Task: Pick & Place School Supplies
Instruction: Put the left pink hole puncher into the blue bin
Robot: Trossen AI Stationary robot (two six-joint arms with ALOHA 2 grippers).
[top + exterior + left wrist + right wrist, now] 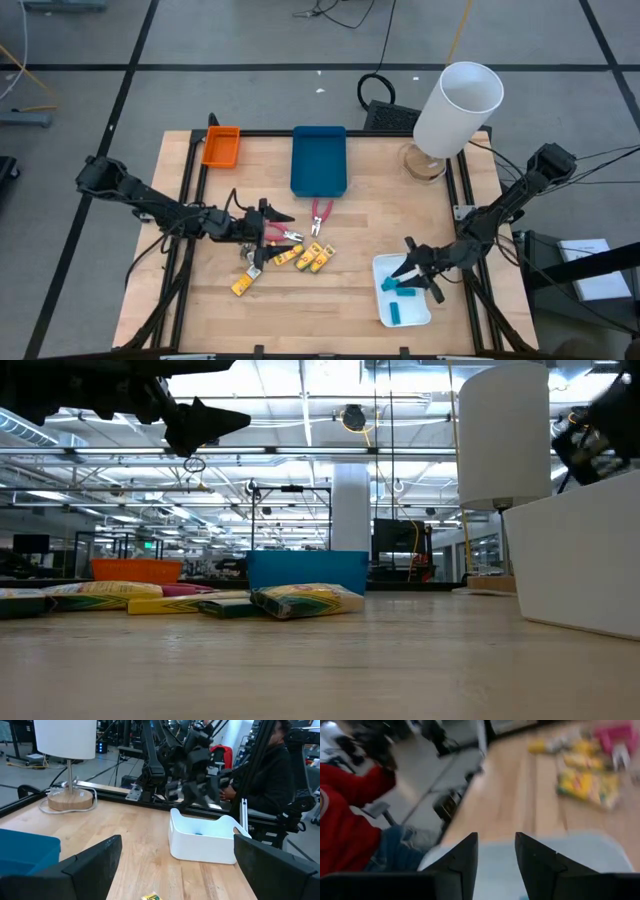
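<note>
The right gripper (415, 268) hung with fingers parted, holding nothing, over the white tray (385, 308) at lower right, where light-blue blocks (401, 289) lay, apparently for sorting, while the left gripper (272, 222) waited spread wide above the yellow pieces (305, 259) left of centre.

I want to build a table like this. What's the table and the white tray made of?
The table looks like pale wood with a matte finish, since grain lines and plank seams show. The white tray seems to be smooth plastic, with thin, even walls and rounded corners, though that is less certain.

Bare surface (400, 225) lies open between my white tray (382, 270) and the yellow packets (312, 259). The lamp (455, 108) blocks the far corner.
</note>
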